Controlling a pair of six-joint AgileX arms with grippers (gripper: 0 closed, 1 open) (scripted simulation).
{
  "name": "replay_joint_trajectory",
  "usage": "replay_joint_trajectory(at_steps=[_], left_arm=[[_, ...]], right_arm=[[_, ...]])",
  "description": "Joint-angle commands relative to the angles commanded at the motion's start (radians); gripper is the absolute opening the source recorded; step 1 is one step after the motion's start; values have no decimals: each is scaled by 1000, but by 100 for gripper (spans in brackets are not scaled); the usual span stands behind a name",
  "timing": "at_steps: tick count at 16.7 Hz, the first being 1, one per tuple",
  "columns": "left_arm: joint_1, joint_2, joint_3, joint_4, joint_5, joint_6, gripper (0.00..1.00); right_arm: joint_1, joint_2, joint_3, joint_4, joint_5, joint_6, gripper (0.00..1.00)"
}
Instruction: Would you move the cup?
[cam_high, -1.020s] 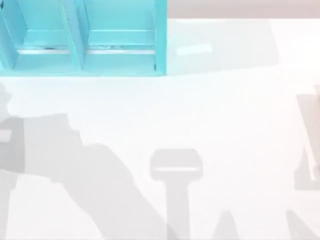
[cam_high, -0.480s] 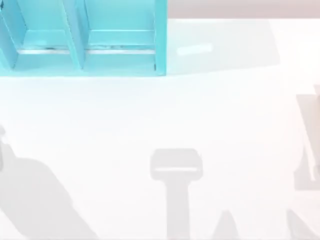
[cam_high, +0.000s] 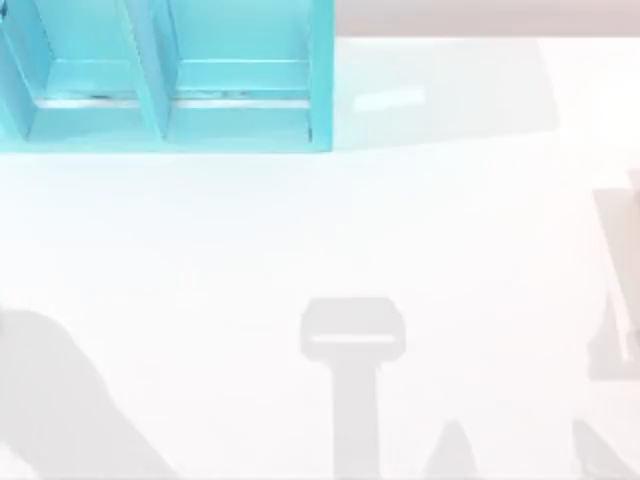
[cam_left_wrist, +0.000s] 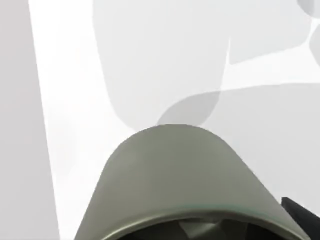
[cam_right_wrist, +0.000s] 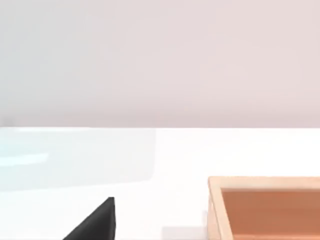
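The white, smooth, matte tabletop (cam_high: 450, 230) runs across the top view, with soft grey shadows over its near half. At the far left stands a turquoise shelf unit with flat painted panels (cam_high: 165, 75); an upright divider splits it into two open compartments, and its right side panel ends in a straight edge. From that edge rightward the table surface is bare to its far edge, where a pale wall begins.

In the left wrist view, the grey-green cup with a rounded, smooth matte body (cam_left_wrist: 175, 185) sits close under the camera, above the white table, its rim turned toward the lens with a darker hollow inside. A black finger (cam_left_wrist: 300, 220) of the left gripper lies just beside the rim on one side. Whether the fingers are clamped on the cup or merely alongside it cannot be told. The table's straight edge shows beyond the cup, with a grey floor past it.

In the right wrist view, a black tapered fingertip (cam_right_wrist: 95, 222) of the right gripper points over the white table. How wide that gripper stands cannot be told. Near it, apart from the fingertip, sits a light wooden box with a square rim and orange-brown inside (cam_right_wrist: 215, 210).
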Motion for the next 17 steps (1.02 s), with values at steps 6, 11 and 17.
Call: replay_joint_trajectory(at_steps=[6, 11, 17], left_arm=[[11, 42, -73, 107, 2, 5, 0], [11, 42, -73, 107, 2, 5, 23], [11, 42, -73, 107, 2, 5, 68]], right_arm=[[0, 0, 0, 0, 0, 0, 100], [0, 0, 0, 0, 0, 0, 100], [0, 0, 0, 0, 0, 0, 100]])
